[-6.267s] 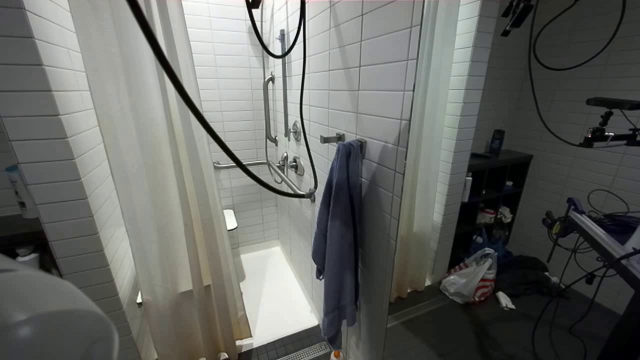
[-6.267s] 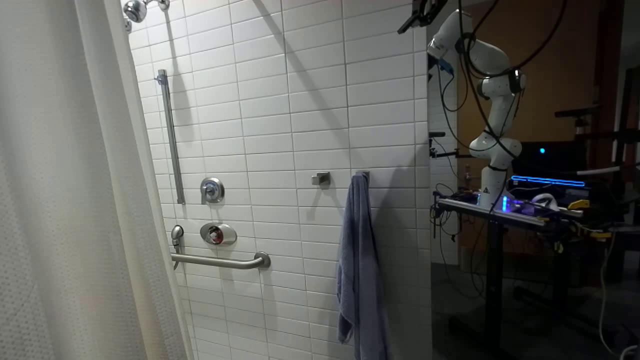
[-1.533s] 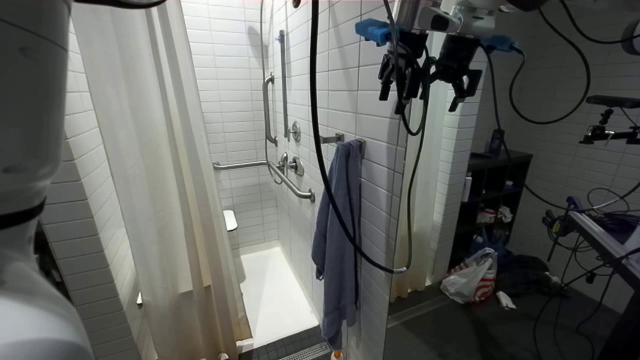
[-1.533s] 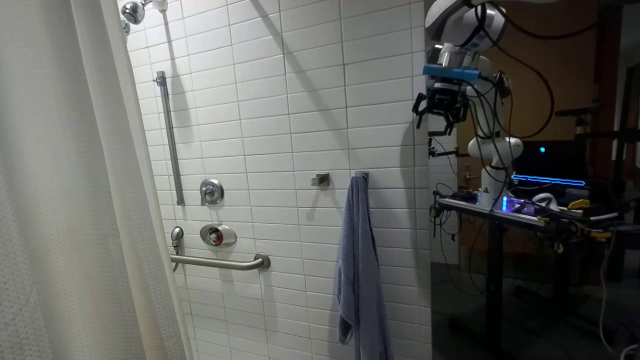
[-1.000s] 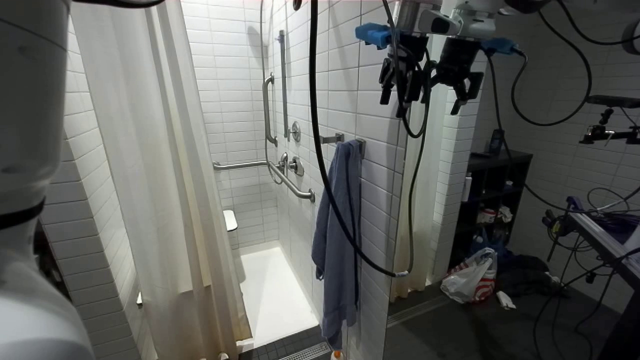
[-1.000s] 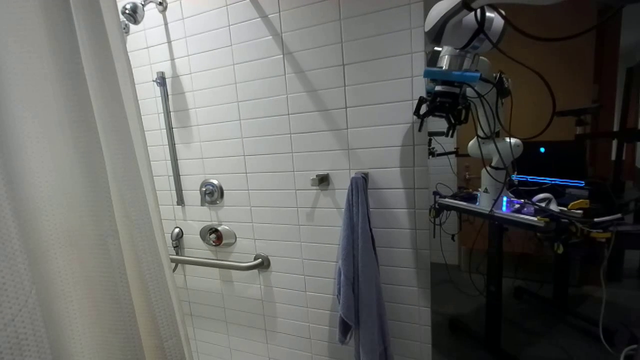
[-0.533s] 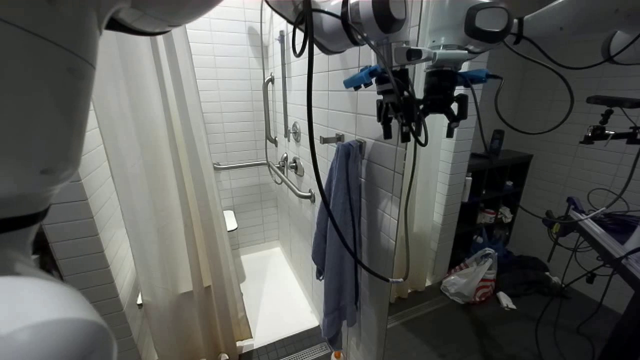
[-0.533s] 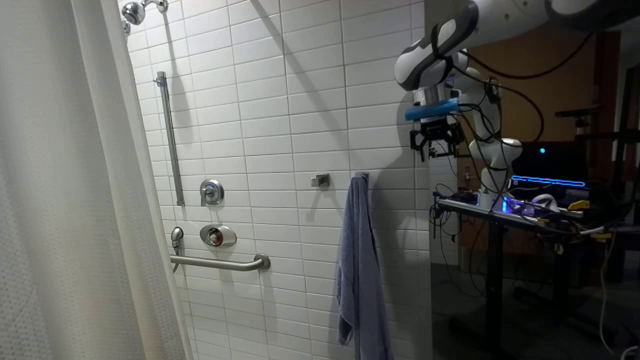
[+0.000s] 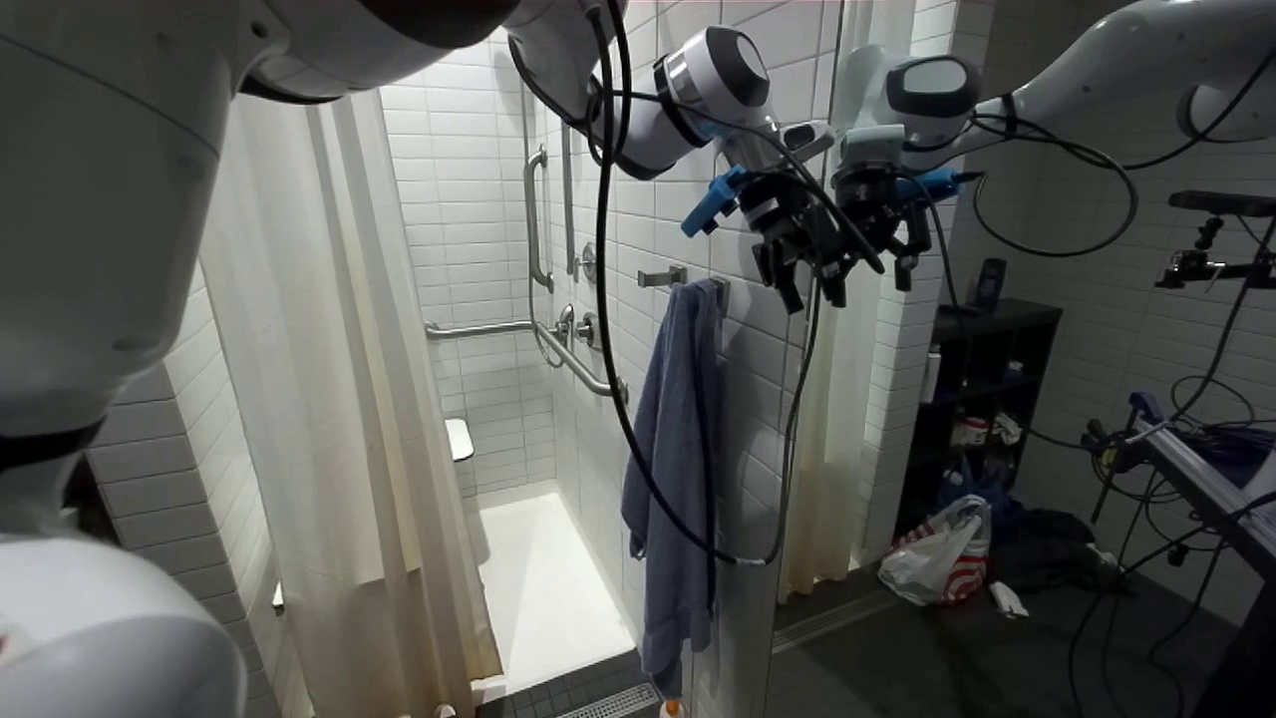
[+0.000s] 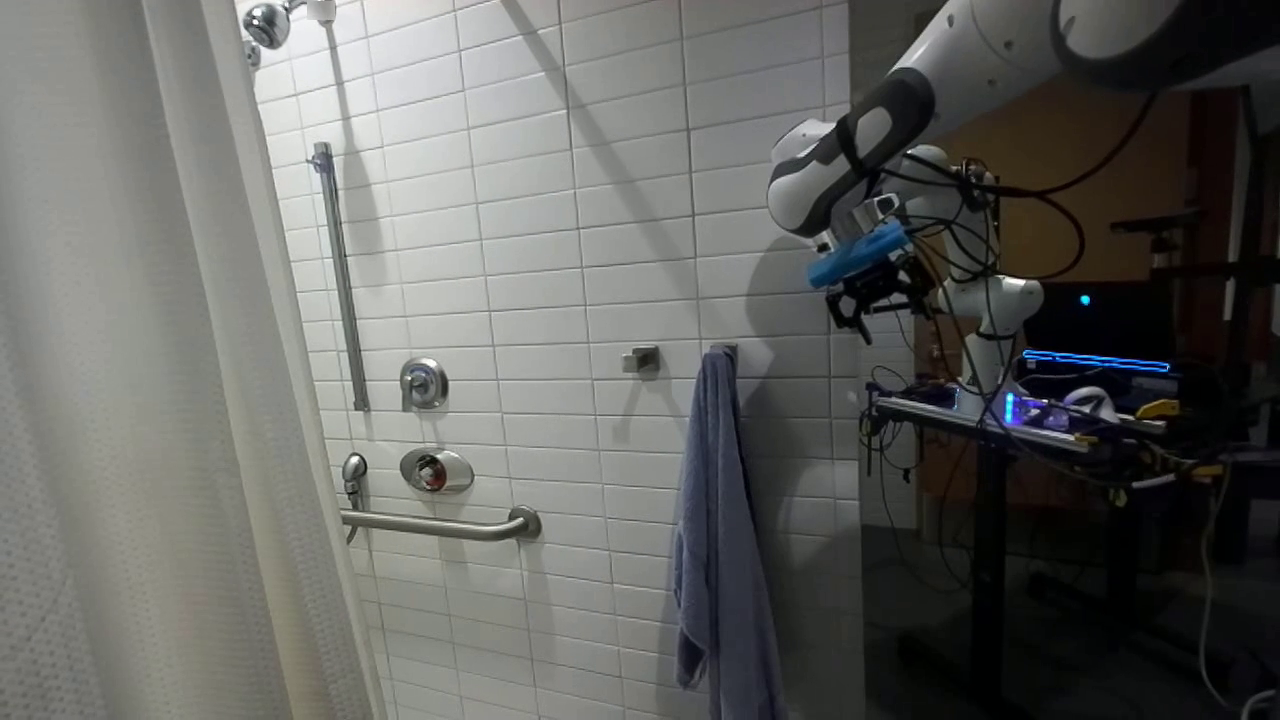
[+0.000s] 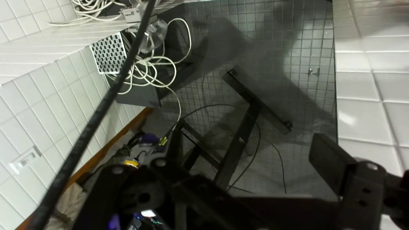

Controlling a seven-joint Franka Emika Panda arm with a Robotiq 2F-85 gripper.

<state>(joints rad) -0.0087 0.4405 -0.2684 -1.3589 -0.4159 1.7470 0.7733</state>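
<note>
My gripper (image 9: 812, 289) is black with a blue bar on its mount. It is open and empty, tilted, in front of the white tiled wall (image 9: 758, 199). It also shows in an exterior view (image 10: 890, 318) and in the wrist view (image 11: 249, 156), its fingers wide apart. A blue-grey towel (image 9: 678, 449) hangs from a metal hook, below and to the left of the gripper in both exterior views (image 10: 720, 540). The gripper does not touch it. A bare square hook (image 10: 641, 360) sits beside the towel. The towel does not show in the wrist view.
A black cable (image 9: 638, 444) loops from the arm across the towel. What looks like a mirror (image 9: 847, 399) reflects the arm. A shower curtain (image 9: 329, 349) and grab bar (image 10: 440, 522) are nearby. The wrist view shows dark floor (image 11: 300, 73), a stand leg (image 11: 236, 143) and white cables (image 11: 156, 72).
From above the picture edge, the arm has come down near the wall. Over the last second the gripper has lowered further and tilted. The cable loop has shifted left. The towel has not moved.
</note>
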